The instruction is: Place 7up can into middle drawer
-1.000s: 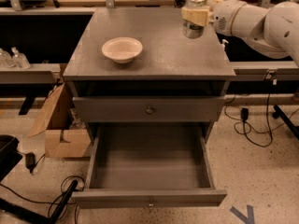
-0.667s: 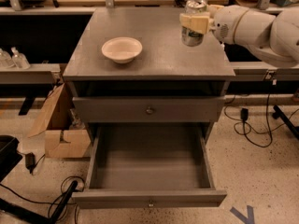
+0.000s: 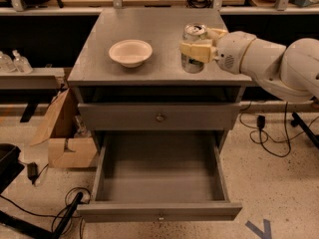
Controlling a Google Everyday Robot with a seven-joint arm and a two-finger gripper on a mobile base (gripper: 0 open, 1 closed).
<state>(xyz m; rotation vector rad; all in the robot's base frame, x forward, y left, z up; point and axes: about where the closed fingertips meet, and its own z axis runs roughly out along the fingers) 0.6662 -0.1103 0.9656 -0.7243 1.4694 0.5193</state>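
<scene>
Camera view, the only one:

- Your gripper point(image 3: 195, 46) comes in from the right on the white arm point(image 3: 279, 66), over the right front part of the grey cabinet top point(image 3: 149, 29).
- Its cream fingers point(image 3: 197, 51) are clamped on the slim silver 7up can with green and red print point(image 3: 192, 65), one across the front, the other behind it. The can is upright.
- You can't tell whether the can's base touches the top or hangs just above it.
- The round cream bowl point(image 3: 130, 52) sits on the top, left of the can and apart from it.
- The wide grey middle drawer point(image 3: 159, 176) is pulled fully out below, plain floor showing, small knob on its front panel.
- The grey drawer front with round knob point(image 3: 159, 117) above it is closed.
- An open cardboard box point(image 3: 65, 138) is on the floor left of the cabinet.
</scene>
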